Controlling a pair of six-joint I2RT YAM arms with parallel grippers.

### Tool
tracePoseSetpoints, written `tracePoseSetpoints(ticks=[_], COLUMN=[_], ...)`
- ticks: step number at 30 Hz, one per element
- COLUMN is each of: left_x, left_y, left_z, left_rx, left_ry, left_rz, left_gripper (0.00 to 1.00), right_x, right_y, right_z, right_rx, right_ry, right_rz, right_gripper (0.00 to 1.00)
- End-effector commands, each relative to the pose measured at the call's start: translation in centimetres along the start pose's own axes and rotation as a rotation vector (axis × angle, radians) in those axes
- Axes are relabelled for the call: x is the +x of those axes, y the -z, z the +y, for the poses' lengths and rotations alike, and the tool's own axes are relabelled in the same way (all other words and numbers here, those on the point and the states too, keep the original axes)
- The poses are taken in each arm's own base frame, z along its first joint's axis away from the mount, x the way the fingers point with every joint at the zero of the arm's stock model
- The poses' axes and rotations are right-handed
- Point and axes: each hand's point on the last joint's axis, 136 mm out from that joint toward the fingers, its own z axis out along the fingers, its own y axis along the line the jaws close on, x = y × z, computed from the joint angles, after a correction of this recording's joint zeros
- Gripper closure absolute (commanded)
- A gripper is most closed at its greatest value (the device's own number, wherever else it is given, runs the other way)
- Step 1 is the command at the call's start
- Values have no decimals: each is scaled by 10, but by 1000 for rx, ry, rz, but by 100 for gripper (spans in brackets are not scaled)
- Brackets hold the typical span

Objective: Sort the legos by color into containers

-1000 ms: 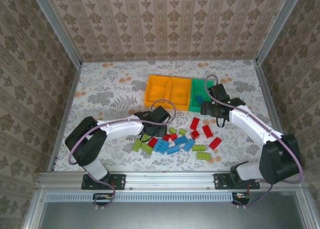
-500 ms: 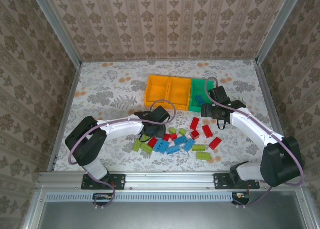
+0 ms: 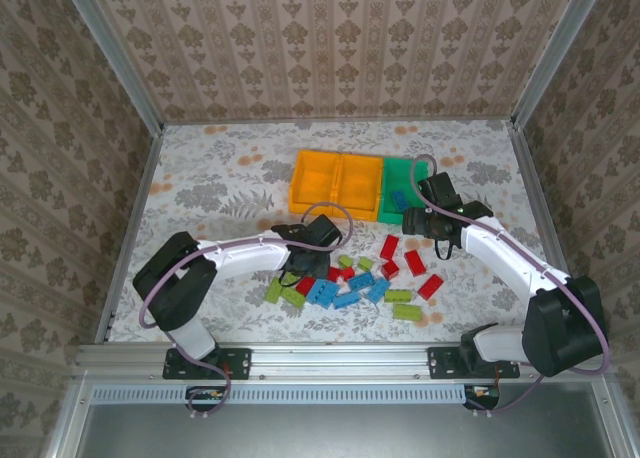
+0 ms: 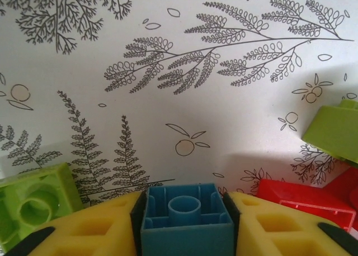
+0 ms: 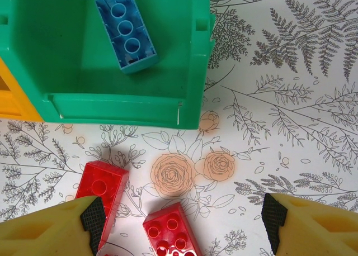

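Note:
The legos point(image 3: 350, 283) lie in a loose red, blue and lime pile at the table's near middle. My left gripper point(image 3: 297, 267) is down at the pile's left edge, closing on a blue lego point(image 4: 186, 222) that sits hollow side up between the yellow fingers point(image 4: 84, 231). A lime lego point(image 4: 33, 203) and a red one point(image 4: 305, 203) flank it. The containers stand at the back: two orange bins point(image 3: 300, 183) and a green bin point(image 3: 388, 206). One blue lego point(image 5: 126, 28) lies in the green bin point(image 5: 117, 108). My right gripper point(image 5: 184, 217) hangs open just in front of that bin, over two red legos point(image 5: 103, 189).
Another lime lego point(image 4: 335, 130) sits at the right of the left wrist view. An orange bin's corner point(image 5: 14, 102) touches the green bin's left side. Metal rails and papered walls enclose the flowered table point(image 3: 210, 188), whose left half has free room.
The left jaws have narrowed onto the blue lego at the pile's edge. The right gripper has hardly moved, staying open.

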Motion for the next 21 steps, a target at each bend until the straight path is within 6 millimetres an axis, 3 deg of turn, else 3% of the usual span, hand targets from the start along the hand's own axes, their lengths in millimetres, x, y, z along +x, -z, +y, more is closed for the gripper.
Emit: tracePoseSetpoints(ticks=[1,7,12,17,21], left_x=[-1,-19,-70,-142,-184], left_y=[-1,12,44,84,91], left_z=[-1,2,-8,-56,-108], left_rx=[-22,-39,-2,109,219], left_ry=[-3,-26,-74,-227,-346], left_rz=[7,-55,-167,-328,-377], left_gripper=[63,71,73,73,73], right_x=[-2,3,14,26,33], right_y=[5,2,-1,1,3], right_z=[0,0,5,-2,-4], right_rx=[-13,-16,-51,-55,-68], right_ry=[12,13,20,-14,-50], right_rz=[-21,-15,-9,-33,-40], right_gripper=[23,23,23,23,23])
